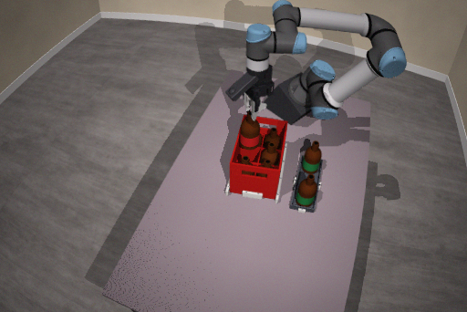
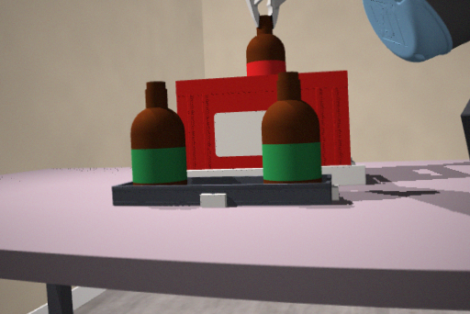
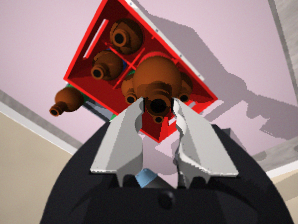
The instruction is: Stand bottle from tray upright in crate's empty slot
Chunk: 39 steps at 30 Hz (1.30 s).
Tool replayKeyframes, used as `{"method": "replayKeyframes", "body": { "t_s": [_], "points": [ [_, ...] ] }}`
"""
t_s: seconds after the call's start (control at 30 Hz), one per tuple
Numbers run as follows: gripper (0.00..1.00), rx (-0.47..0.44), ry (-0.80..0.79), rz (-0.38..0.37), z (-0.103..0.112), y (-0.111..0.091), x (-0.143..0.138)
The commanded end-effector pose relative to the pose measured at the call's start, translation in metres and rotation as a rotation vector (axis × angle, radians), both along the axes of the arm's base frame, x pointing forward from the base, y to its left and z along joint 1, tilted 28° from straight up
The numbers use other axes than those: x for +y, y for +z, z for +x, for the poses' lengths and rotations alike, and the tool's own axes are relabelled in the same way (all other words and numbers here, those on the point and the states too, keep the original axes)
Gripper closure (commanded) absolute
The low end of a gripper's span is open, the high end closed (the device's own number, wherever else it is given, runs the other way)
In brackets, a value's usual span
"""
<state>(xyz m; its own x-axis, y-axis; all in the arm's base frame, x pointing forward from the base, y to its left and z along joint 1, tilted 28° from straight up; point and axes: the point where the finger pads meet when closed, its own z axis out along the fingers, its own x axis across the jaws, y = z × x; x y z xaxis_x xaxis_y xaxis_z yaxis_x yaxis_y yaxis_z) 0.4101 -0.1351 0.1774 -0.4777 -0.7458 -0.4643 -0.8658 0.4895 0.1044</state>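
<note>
Bottle (image 1: 250,134) (image 2: 265,50) (image 3: 157,79) upright between fingers (image 1: 253,111) (image 2: 264,20), partly inside red crate (image 1: 255,180) (image 2: 195,122) (image 3: 92,44).

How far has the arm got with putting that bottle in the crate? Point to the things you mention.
Already done: a brown bottle with a red label (image 1: 249,137) (image 2: 265,53) (image 3: 156,77) is off the dark tray (image 1: 303,207) (image 2: 161,196).
In hand: the gripper (image 1: 253,116) (image 2: 265,23) (image 3: 157,98) grips its neck, upright, its label partly above the red crate's rim (image 1: 255,165) (image 2: 262,77) (image 3: 90,91).
Left: lower it fully, release, move clear.

The pinkish table (image 1: 219,244) (image 2: 220,232) (image 3: 45,27) carries a red crate (image 1: 255,182) (image 2: 195,122) (image 3: 85,60) and dark tray (image 1: 303,206) (image 2: 156,196) (image 3: 100,111).
</note>
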Motion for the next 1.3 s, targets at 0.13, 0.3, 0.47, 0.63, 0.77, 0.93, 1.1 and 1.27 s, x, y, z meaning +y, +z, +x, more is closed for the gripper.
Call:
{"method": "replayKeyframes", "body": {
  "t_s": [0.13,0.3,0.47,0.63,0.77,0.93,1.1,1.27],
  "points": [
    [1.0,-0.001,0.0,-0.001,0.0002,0.0003,-0.0004],
    [1.0,-0.001,0.0,-0.001,0.0002,0.0003,-0.0004],
    [1.0,-0.001,0.0,-0.001,0.0002,0.0003,-0.0004],
    [1.0,-0.001,0.0,-0.001,0.0002,0.0001,-0.0003],
    [1.0,-0.001,0.0,-0.001,0.0003,-0.0001,-0.0002],
    [1.0,-0.001,0.0,-0.001,0.0005,-0.0016,0.0006],
    [1.0,-0.001,0.0,-0.001,0.001,-0.0045,0.002],
    [1.0,-0.001,0.0,-0.001,0.0014,-0.0068,0.0032]
  ]
}}
